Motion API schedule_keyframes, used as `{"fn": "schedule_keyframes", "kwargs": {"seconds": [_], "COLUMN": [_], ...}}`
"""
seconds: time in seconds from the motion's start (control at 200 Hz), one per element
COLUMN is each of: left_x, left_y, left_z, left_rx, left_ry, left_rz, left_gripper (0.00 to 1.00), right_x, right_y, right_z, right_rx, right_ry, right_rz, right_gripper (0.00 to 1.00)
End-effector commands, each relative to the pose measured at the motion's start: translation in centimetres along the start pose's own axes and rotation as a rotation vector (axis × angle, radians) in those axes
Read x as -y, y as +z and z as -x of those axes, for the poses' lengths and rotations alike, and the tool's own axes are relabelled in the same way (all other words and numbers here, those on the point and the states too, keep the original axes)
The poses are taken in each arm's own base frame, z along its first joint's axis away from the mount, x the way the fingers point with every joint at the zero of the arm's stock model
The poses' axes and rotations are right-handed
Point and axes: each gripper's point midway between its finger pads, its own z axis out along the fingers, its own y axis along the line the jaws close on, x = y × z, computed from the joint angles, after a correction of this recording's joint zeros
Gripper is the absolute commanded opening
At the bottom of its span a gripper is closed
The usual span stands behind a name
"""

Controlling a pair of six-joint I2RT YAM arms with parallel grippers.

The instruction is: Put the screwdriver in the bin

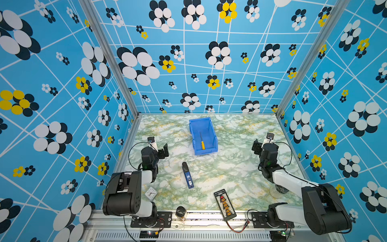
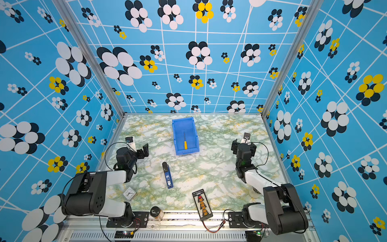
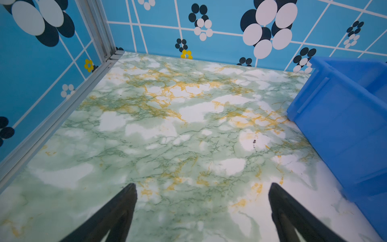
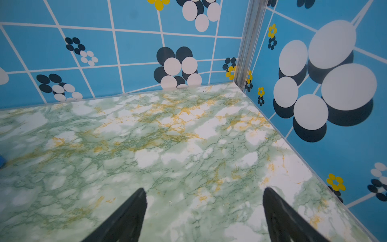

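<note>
Slim screwdriver (image 1: 202, 141), translucent yellow handle, thin grey shaft: lies inside bright blue open-top plastic bin (image 1: 200, 120). Probably light, stiff, slippery; take by handle. Spread, empty: left pincer (image 3: 202, 187), right pincer (image 4: 204, 191).

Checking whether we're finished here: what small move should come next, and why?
Probably no further move, just rest: the screwdriver already lies inside the bin, and the left hand and right hand are open, empty and off to its sides.

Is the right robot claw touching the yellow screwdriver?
Apart. In a top view the screwdriver lies inside the blue bin; the right wrist view shows the right gripper open over bare table, holding nothing.
</note>
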Motion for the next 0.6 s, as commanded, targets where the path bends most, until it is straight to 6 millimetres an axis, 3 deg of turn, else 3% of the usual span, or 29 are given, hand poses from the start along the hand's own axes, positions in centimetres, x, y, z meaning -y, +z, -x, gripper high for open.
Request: {"fn": "schedule_keyframes", "kwargs": {"seconds": [0.0, 0.21, 0.35, 0.375, 0.445, 0.485, 0.54, 0.595], "left_x": [0.2, 0.8, -0.4, -0.5, -0.4, -0.3, -0.2, 0.2], "left_y": [-0.3, -0.5, -0.3, -0.3, -0.3, -0.4, -0.4, -0.4], "left_z": [-0.1, -0.2, -0.2, -0.2, -0.1, -0.1, -0.2, -0.2], "left_rx": [0.074, 0.082, 0.070, 0.067, 0.073, 0.076, 0.078, 0.078], "left_ry": [0.052, 0.087, 0.060, 0.058, 0.059, 0.061, 0.064, 0.072], "left_rz": [0.017, 0.017, 0.087, 0.092, 0.088, 0.082, 0.074, 0.055], "left_gripper": [0.99, 0.99, 0.99, 0.99, 0.99, 0.99, 0.99, 0.99], "right_x": [0.4, 1.0, 0.2, 1.1, 0.6, 0.2, -0.3, -0.3], "right_y": [-0.2, -0.4, 0.5, 1.1, 2.3, 2.9, 3.1, 3.2], "right_z": [-0.2, -2.9, -3.6, -4.2, -5.7, -5.4, -6.0, -5.7], "right_rx": [0.020, 0.004, -0.009, -0.018, -0.036, -0.017, -0.119, -0.065], "right_ry": [-0.046, -0.002, -0.012, 0.001, 0.010, 0.000, -0.012, 0.004], "right_rz": [-0.006, 0.006, 0.040, 0.021, 0.064, 0.074, 0.120, 0.126], "right_gripper": [0.89, 0.89, 0.89, 0.89, 0.89, 0.90, 0.90, 0.90]}}
